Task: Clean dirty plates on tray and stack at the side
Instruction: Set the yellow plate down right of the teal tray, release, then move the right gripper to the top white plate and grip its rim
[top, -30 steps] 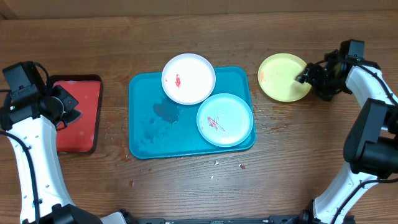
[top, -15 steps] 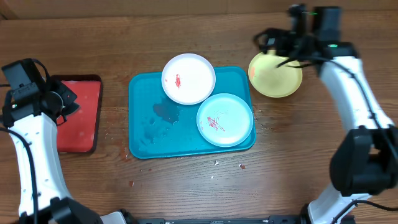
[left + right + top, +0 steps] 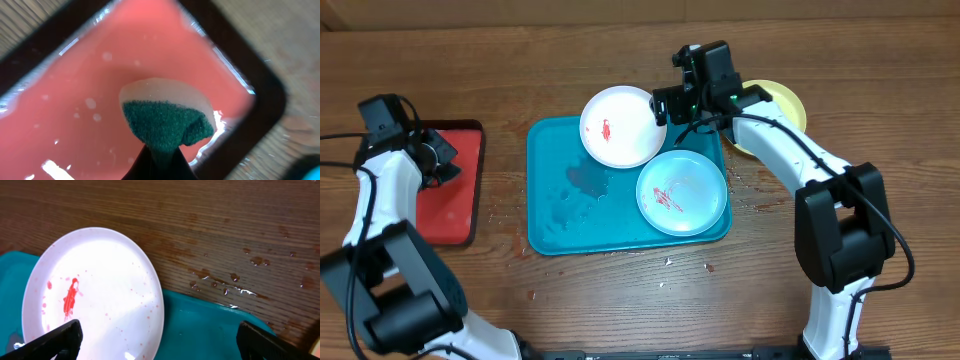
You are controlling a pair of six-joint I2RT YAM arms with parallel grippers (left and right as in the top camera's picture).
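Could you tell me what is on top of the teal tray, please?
The white plate overhangs the far rim of the teal tray; the mint plate sits inside. Both show red smears; a wet patch lies beside them. The tray floor beneath them is hidden.

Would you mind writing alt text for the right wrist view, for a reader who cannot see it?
A white plate with a red smear lies under the open right gripper, whose dark fingertips show at the bottom corners. The plate overhangs the rim of the teal tray onto a wooden table spotted with water drops.
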